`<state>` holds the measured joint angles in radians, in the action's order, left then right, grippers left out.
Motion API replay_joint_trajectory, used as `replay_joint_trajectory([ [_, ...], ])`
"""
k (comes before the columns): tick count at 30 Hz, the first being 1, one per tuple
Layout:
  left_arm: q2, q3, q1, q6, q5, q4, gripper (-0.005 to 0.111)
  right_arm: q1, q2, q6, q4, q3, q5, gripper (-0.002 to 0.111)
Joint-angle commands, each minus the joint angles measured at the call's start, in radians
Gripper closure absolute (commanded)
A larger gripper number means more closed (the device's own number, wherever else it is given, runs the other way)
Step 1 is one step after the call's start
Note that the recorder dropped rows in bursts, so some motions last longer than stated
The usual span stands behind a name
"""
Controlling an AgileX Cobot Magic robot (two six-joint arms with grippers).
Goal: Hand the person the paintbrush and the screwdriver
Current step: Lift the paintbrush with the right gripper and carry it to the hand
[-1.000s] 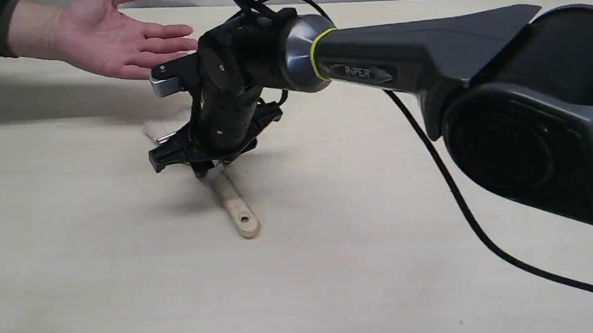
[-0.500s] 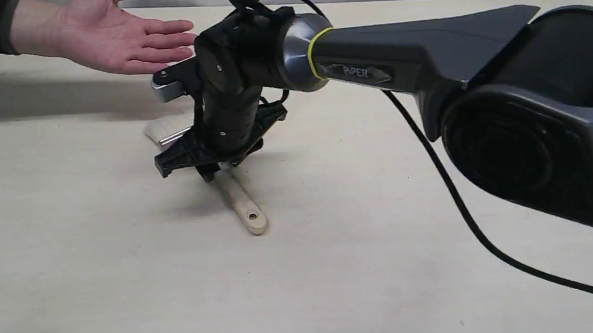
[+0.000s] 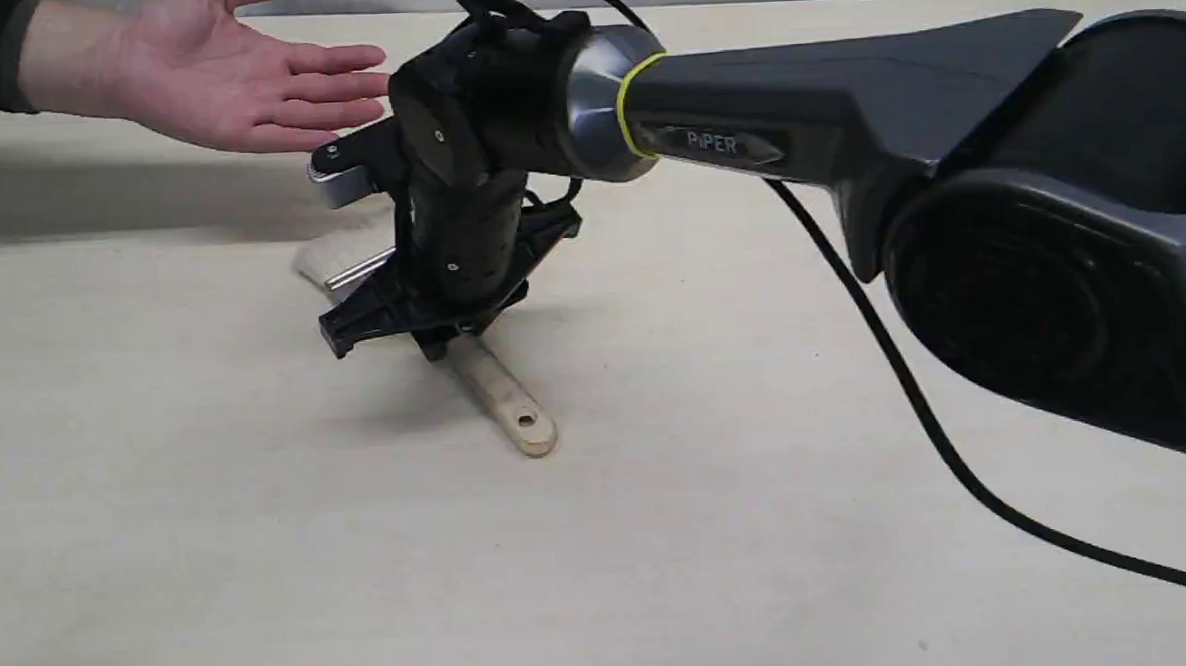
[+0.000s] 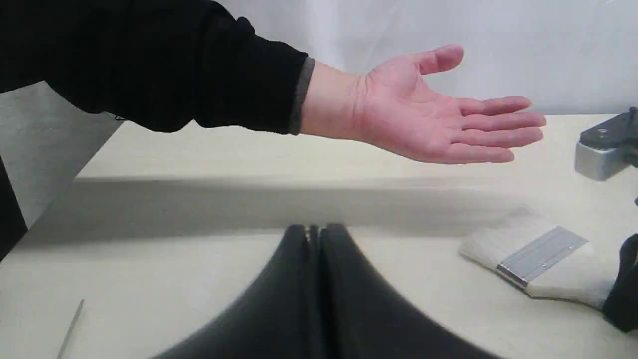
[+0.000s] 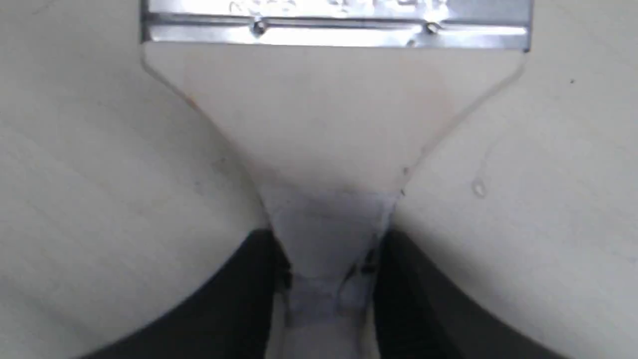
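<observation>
My right gripper [image 3: 435, 342] is shut on the light wooden handle of the paintbrush [image 3: 504, 397], just behind its silver ferrule. In the right wrist view the two black fingers of that gripper [image 5: 326, 249] pinch the narrow neck of the paintbrush [image 5: 329, 114]. Its pale bristles point toward the person's upturned hand [image 3: 222, 79]. That hand [image 4: 423, 119] hovers palm up above the table, beyond the paintbrush [image 4: 541, 254]. My left gripper [image 4: 314, 234] is shut with nothing in it. A thin grey sliver [image 4: 70, 329] may be the screwdriver's shaft; its handle is out of view.
The right arm's bulky dark body [image 3: 1050, 253] fills the right side of the exterior view, and its black cable [image 3: 907, 409] trails across the beige table [image 3: 262, 548]. The table's far edge runs behind the hand against a white wall.
My right gripper has shifted slightly to the right with the paintbrush in it, and the handle's holed end has swung right and a little farther away. The hand has barely moved.
</observation>
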<state>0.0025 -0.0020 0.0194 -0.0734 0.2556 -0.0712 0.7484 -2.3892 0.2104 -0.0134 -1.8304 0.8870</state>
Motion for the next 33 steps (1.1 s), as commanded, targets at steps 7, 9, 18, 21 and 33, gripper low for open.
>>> replay_joint_trajectory([
  [7, -0.002, 0.002, -0.008, -0.002, -0.006, 0.001, 0.107, -0.002, 0.009, -0.049, 0.013, 0.028, 0.089, 0.104],
  [9, -0.002, 0.002, -0.008, -0.002, -0.006, 0.001, 0.107, -0.002, 0.045, -0.061, 0.025, 0.028, 0.09, 0.104],
  [18, -0.002, 0.002, -0.008, -0.002, -0.005, 0.003, 0.107, -0.002, 0.231, -0.148, 0.13, 0.028, 0.09, 0.104],
  [21, -0.002, 0.002, -0.008, -0.002, -0.005, 0.003, 0.107, -0.002, 0.285, -0.169, 0.148, 0.028, 0.075, 0.104],
  [33, -0.002, 0.002, -0.008, -0.002, -0.005, 0.003, 0.107, -0.002, 0.283, -0.238, 0.162, 0.028, -0.294, 0.104],
])
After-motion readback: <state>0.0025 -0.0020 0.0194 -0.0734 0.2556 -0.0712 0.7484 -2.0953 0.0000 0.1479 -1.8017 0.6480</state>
